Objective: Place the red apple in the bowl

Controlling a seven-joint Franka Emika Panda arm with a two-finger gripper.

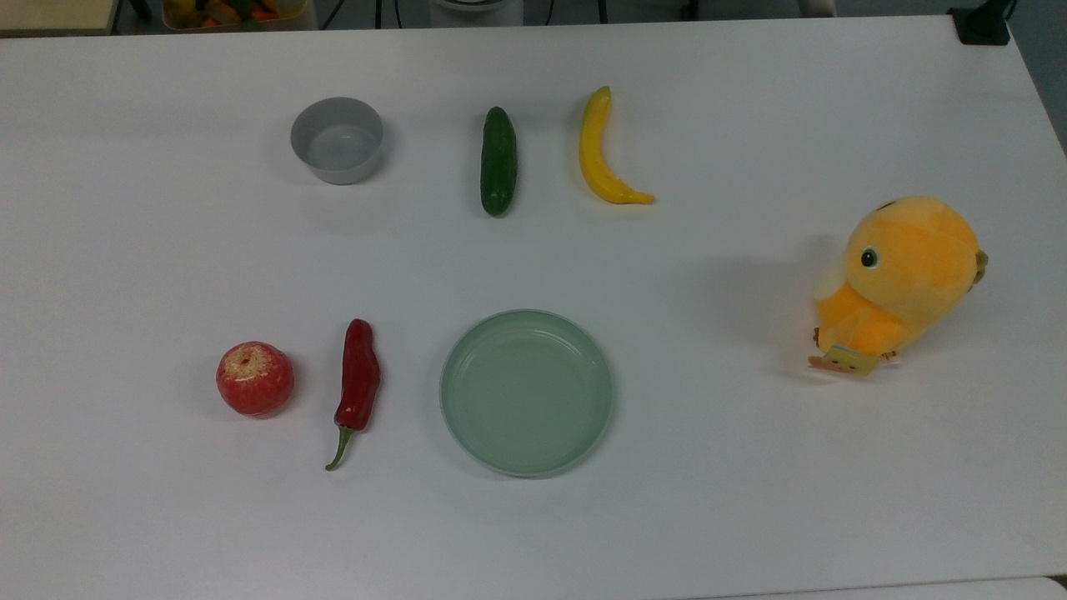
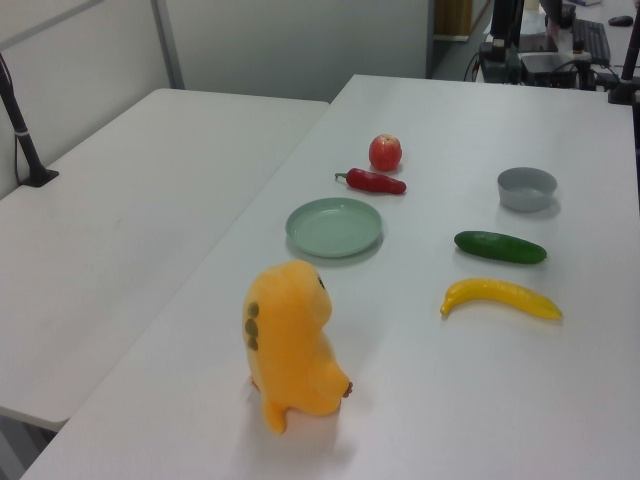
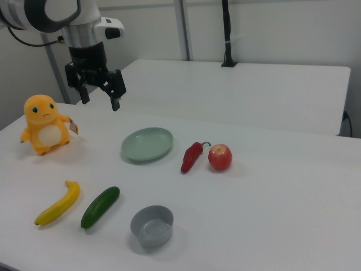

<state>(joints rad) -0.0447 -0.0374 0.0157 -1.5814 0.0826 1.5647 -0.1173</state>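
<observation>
On the white desk (image 1: 750, 500), going left to right across the top view, the red apple (image 1: 255, 378) sits upright at the near left, its yellowish stem dimple facing up; being round, it has no long axis to speak of. Just beside it lies the red chili pepper (image 1: 358, 386), lengthwise front to back with its green stem toward the top view's bottom edge. Well apart from the apple, toward the far edge, stands the bowl (image 1: 337, 140), grey, open side up, nothing in it. Next comes the pale green dish (image 1: 527, 392), then the cucumber (image 1: 498, 160) and the banana (image 1: 604, 154) side by side, and at the far right the orange plush toy (image 1: 900, 283). In the right view, the arm hangs above the desk near the plush toy, wrist pointing straight down, the claw (image 3: 100, 97) spread apart with its fingers (image 3: 117, 101) gripping nothing, well apart from the apple (image 3: 220, 157) and the bowl (image 3: 151, 226).
</observation>
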